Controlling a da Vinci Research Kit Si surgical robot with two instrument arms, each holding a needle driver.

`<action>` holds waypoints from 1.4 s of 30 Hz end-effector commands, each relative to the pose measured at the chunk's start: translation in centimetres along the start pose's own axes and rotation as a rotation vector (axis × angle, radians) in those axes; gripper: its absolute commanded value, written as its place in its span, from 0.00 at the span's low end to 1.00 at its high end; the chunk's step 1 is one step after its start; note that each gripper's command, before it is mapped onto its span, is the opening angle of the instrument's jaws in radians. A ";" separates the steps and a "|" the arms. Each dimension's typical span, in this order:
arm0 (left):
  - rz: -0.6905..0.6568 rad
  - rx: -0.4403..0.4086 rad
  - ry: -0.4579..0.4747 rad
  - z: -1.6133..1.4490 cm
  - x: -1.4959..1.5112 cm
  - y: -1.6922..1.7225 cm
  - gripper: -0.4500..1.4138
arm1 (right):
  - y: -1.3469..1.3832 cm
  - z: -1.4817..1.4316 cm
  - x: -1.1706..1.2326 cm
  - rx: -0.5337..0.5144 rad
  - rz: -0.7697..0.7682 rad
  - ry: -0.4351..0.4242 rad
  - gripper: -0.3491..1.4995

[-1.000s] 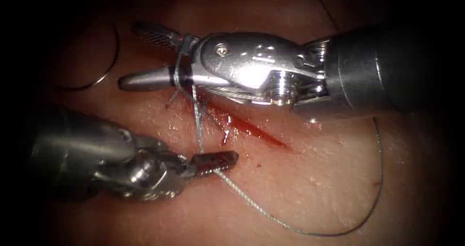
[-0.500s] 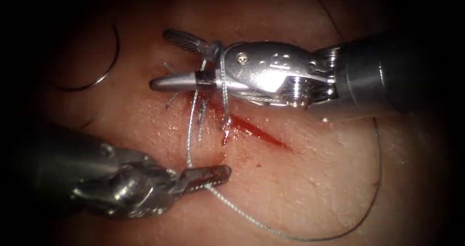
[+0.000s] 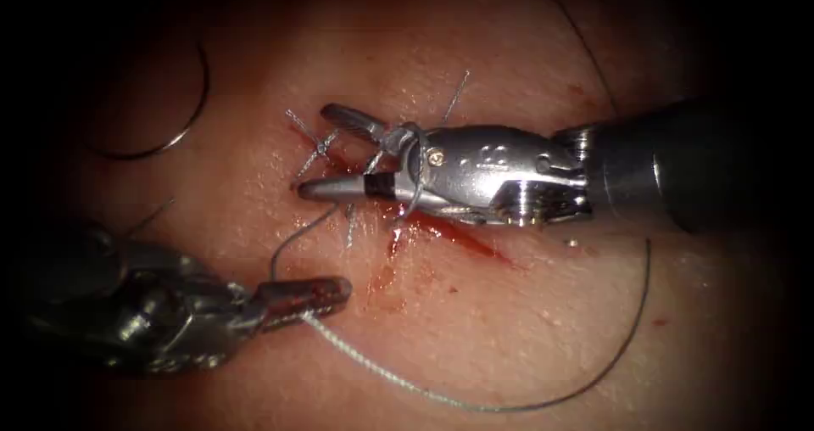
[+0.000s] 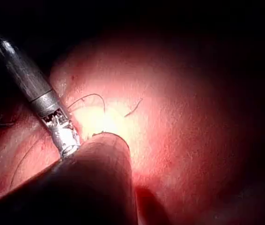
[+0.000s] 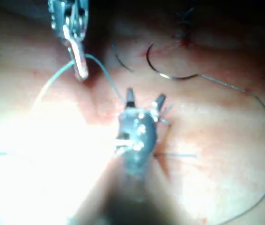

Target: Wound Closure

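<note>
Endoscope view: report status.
Left tool shut on thread. Right tool open, thread looped round it. Needle free on tissue, left of cut.

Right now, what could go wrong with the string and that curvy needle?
The thread is looped around the right tool, whose jaws stand open, so the loop could slip off. The left tool is shut on the thread, and a hard pull might tear the tissue at the cut. The needle lies loose on the tissue and could get snagged.

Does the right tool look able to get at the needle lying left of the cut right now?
Probably not at once: thread is looped around the open right tool, though tissue toward the needle lies bare.
</note>
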 end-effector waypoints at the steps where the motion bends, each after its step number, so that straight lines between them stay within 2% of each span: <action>1: -0.003 -0.001 0.002 0.06 0.02 0.03 0.00 | -0.09 0.06 -0.04 0.007 0.001 -0.001 0.58; 11: 0.011 -0.009 -0.007 -0.04 -0.10 -0.27 0.00 | -0.21 0.11 -0.07 0.024 -0.010 -0.027 0.53; 22: 0.020 -0.014 -0.003 -0.05 -0.15 -0.56 0.00 | -0.31 0.21 -0.14 0.048 -0.022 -0.056 0.54; 29: -0.007 0.018 0.006 0.05 -0.34 -0.82 0.00 | -0.43 0.23 -0.13 0.085 -0.026 -0.045 0.55; 36: -0.039 0.054 0.100 0.35 -0.70 -0.87 0.00 | -0.56 0.22 -0.09 0.151 -0.034 -0.028 0.53; 42: -0.104 0.097 0.210 0.59 -1.08 -0.88 0.00 | -0.57 0.14 -0.08 0.185 -0.035 -0.003 0.46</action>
